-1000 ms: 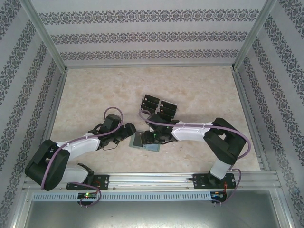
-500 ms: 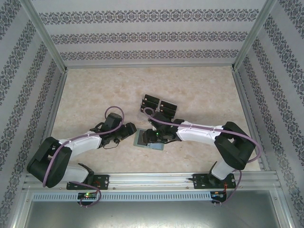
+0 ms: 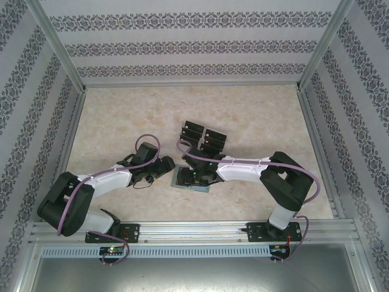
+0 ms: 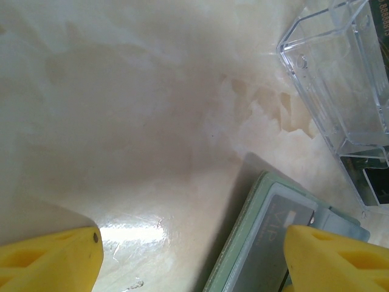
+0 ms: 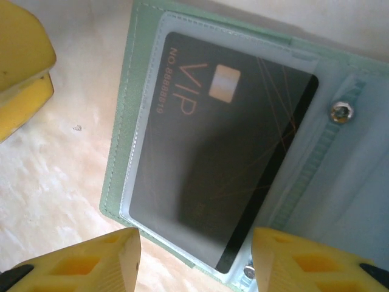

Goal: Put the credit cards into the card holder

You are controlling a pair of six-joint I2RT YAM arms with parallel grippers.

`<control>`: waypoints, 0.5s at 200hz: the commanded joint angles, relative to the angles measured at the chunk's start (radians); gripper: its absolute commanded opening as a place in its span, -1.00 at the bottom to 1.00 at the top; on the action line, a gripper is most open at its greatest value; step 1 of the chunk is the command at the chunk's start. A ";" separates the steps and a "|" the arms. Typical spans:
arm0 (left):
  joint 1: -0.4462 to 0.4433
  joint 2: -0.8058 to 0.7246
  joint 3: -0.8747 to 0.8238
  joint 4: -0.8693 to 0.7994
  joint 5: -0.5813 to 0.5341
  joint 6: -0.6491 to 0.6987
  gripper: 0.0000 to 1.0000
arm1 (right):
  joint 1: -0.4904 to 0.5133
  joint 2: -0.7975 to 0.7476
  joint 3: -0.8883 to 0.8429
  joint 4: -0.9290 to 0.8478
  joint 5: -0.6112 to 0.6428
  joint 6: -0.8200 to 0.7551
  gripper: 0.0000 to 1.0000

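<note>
Ok so the card holder (image 5: pixel 118 140) lies open on the tabletop (image 3: pixel 121 121), near the front edge between the two arms. In the right wrist view one black VIP card (image 5: pixel 231 152) sits under its clear sleeve. I can't tell whether it's pushed all the way home.

The right gripper (image 5: pixel 196 246) hovers right over it with its fingers (image 5: pixel 79 264) partly open and nothing pinched. The left gripper (image 4: pixel 191 243) is at the holder's 9 o'clock, spread open. One finger (image 4: pixel 331 258) is just beside the holder's edge, not pressing down on it.

What I'd worry about:
- The holder looks light and floppy. Since that left finger isn't pinning it, any nudge from the right fingers probably slides the whole thing instead of seating the card.
- A fingertip catching the sleeve on the way up could drag the card back out.
- The rest of the credit cards (image 3: pixel 204 135) sit in the clear tray (image 4: pixel 328 91) at the holder's 12 o'clock, pretty close. A sloppy reach by the right arm could bump the tray and scatter them.
</note>
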 commanded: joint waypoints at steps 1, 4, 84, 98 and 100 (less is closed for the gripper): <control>-0.020 0.070 0.001 0.198 0.062 -0.011 0.60 | 0.008 0.019 0.032 0.014 0.019 0.007 0.04; -0.020 0.071 0.002 0.199 0.061 -0.011 0.60 | 0.008 0.021 0.034 0.015 0.018 0.007 0.04; -0.020 0.082 -0.001 0.210 0.063 -0.012 0.59 | 0.010 0.020 0.042 0.005 0.017 0.001 0.03; -0.020 0.084 -0.001 0.212 0.063 -0.013 0.59 | 0.010 -0.004 0.026 0.001 0.027 0.003 0.04; -0.020 0.083 -0.001 0.211 0.063 -0.014 0.59 | 0.009 -0.007 0.024 0.000 0.029 0.003 0.03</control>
